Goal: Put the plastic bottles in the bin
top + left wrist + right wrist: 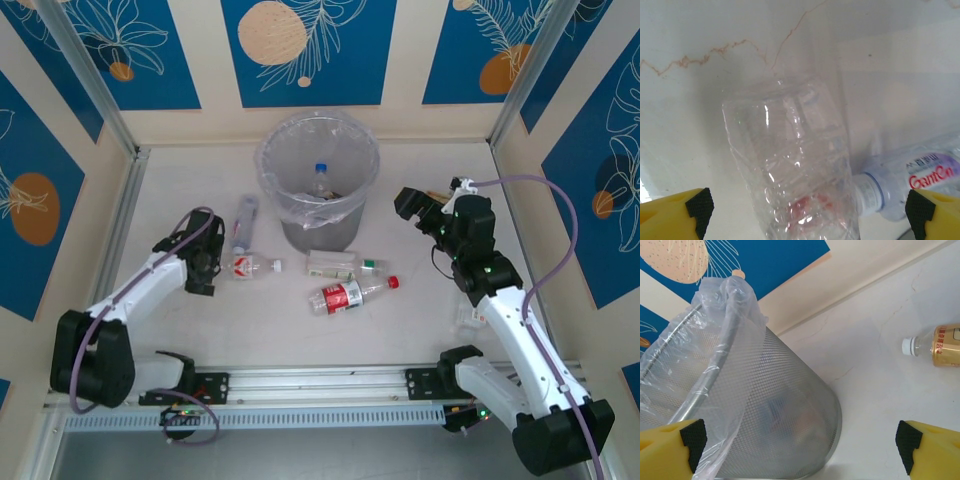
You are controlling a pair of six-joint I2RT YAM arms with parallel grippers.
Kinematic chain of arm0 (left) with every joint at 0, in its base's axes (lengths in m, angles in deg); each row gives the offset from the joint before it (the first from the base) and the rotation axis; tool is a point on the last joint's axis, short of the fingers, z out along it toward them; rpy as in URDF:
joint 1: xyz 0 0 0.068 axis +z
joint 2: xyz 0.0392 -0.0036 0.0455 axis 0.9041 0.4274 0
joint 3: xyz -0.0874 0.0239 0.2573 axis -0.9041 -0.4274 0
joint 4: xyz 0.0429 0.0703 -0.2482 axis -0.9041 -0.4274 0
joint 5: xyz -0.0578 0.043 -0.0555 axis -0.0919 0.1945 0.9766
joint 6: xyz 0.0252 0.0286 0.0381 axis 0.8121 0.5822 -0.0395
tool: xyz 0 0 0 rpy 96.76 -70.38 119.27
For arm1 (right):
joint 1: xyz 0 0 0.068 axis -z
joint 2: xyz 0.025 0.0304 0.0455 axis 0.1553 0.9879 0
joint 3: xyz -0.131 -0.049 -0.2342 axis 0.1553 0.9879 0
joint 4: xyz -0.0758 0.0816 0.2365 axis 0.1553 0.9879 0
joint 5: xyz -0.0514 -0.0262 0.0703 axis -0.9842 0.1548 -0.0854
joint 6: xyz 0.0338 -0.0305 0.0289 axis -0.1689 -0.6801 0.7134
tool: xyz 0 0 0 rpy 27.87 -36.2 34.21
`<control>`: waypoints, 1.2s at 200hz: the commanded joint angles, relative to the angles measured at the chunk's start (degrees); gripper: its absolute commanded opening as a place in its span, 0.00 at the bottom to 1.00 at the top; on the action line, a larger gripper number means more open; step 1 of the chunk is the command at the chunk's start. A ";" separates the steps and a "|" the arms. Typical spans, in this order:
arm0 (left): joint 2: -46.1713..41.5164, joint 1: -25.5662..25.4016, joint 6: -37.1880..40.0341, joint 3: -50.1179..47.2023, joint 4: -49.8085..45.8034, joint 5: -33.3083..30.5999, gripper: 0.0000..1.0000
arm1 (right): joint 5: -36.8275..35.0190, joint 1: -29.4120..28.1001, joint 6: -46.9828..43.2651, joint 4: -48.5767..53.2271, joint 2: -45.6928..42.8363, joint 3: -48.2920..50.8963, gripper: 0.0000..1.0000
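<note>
Bottle pickup is the step I judge in hand: the crumpled clear plastic bottle (795, 165) lies on the pale table (300, 335) left of the round grey mesh bin (300, 232), between the spread, unclenched fingers of my left gripper (808, 210), so next I'd close, lift and carry it over the rim.

Left arm (130, 295) reaches forward, low, and its left hand (205, 265) points down with the black pads (700, 207) spread wide. Right arm (510, 320) reaches forward and inward. Its right hand (412, 205) is raised, fingers equally wide apart.
</note>
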 commanded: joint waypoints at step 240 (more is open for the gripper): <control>18.71 2.96 -7.65 6.50 -8.18 -4.32 0.71 | -4.56 0.33 0.53 4.17 -3.53 0.70 0.99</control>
